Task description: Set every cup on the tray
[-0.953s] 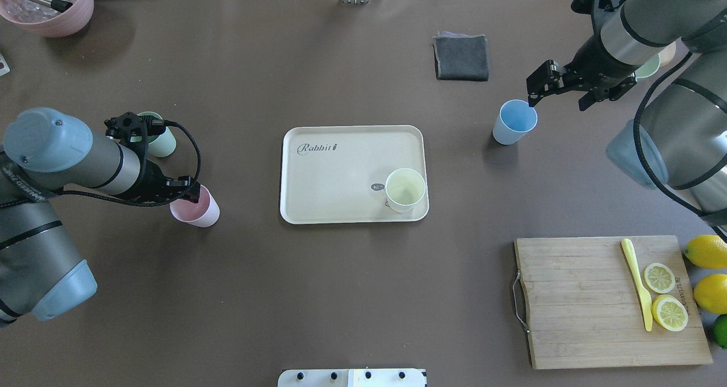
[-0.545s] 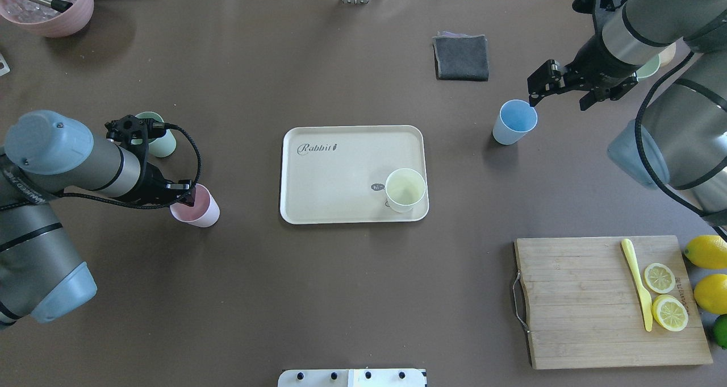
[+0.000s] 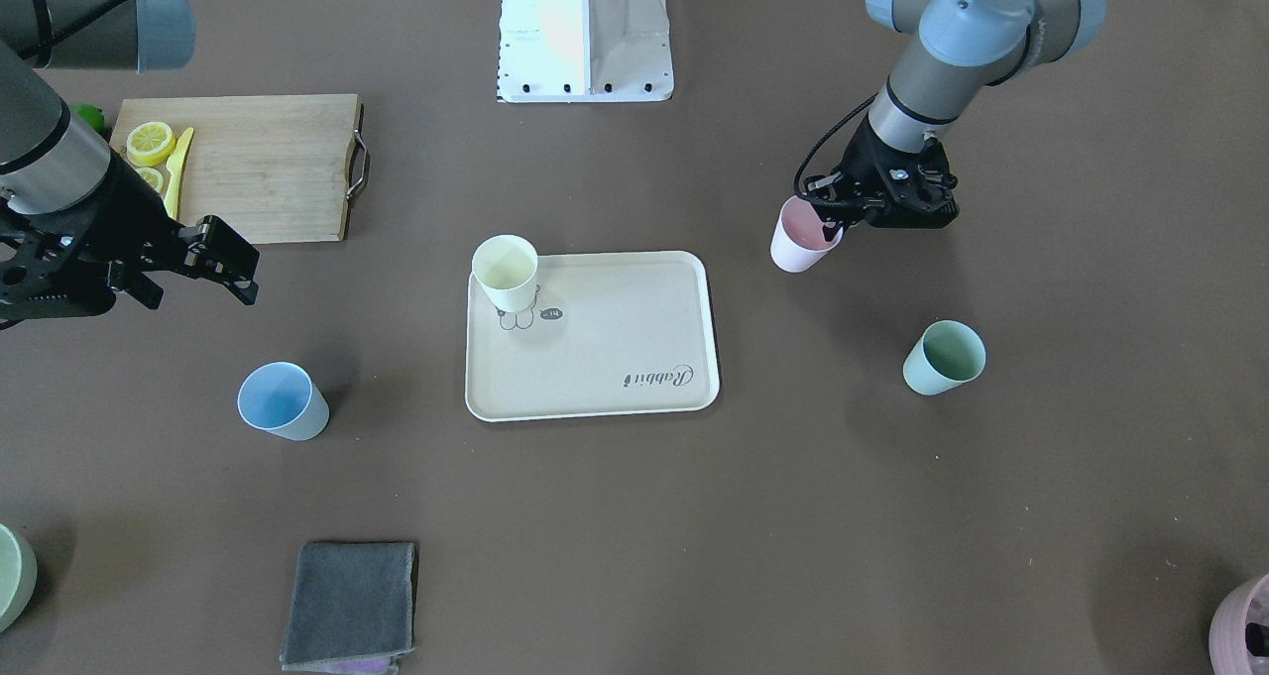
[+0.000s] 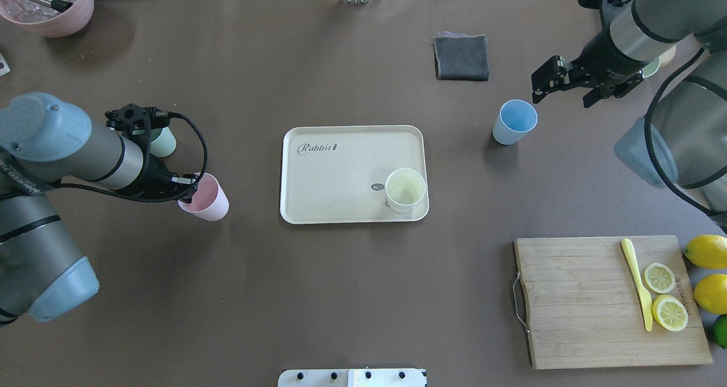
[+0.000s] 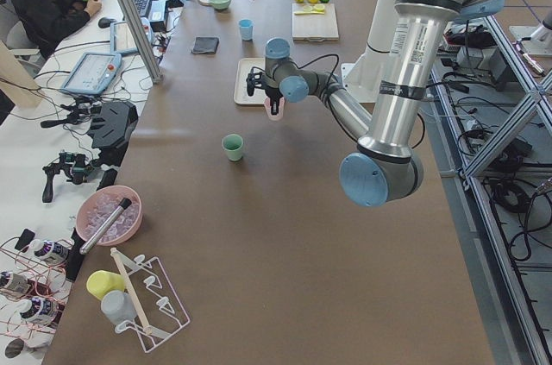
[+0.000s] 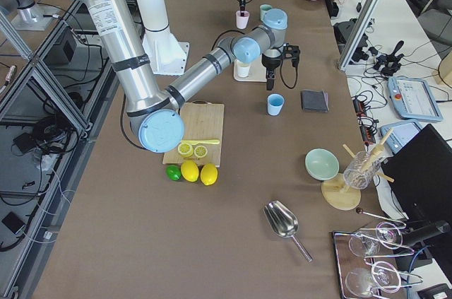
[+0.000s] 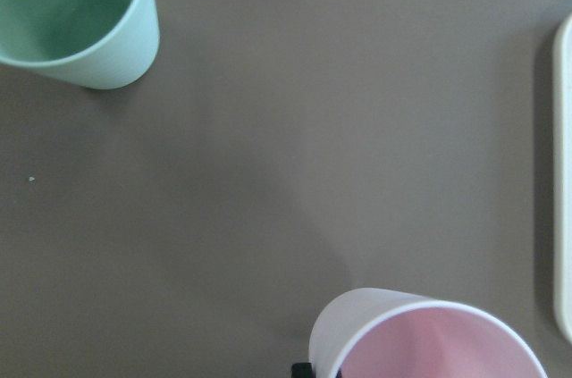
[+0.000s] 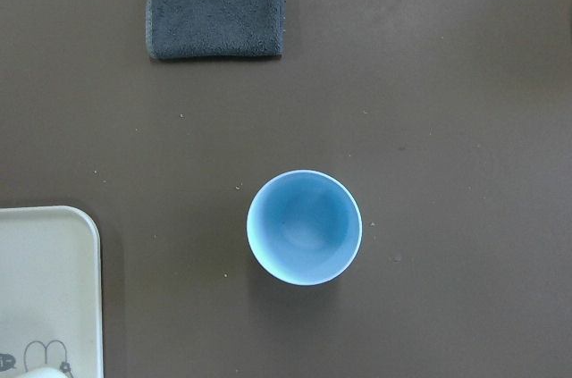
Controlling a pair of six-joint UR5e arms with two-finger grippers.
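Brown bench [image 4: 363,296], cream tray [image 4: 329,177] at its centre, long side running across.

Yellow cup [image 4: 405,189]: upright on the tray, in the corner nearest the robot on its right side, partly covering the rabbit drawing. Empty.

Blue cup [image 4: 514,121]: upright on the bench, right of the tray and apart from it. The right wrist view looks straight down into it and shows it empty. Right hand [image 4: 568,90] hangs beyond the cup and a little outward, fingers spread wide, holding nothing.

Pink cup [image 4: 205,198]: left of the tray, apart from it, pinched at the rim by the left hand [image 4: 190,189] on the side away from the tray (one finger looks to be inside the mouth in the front view). The cup leans slightly. Its base is clear of the bench. Interior empty.

Mint cup [image 3: 944,358]: upright on the bench, farther from the robot than the pink one, empty.

Mauve pot [image 4: 48,6], far left corner: clear lumps and a metal-handled tool inside.

Cutting board [image 4: 579,302], near right: two lemon halves [image 4: 664,296] and a yellow knife [image 4: 637,284] on it.

Grey cloth [image 4: 461,57]: folded, beyond the tray.
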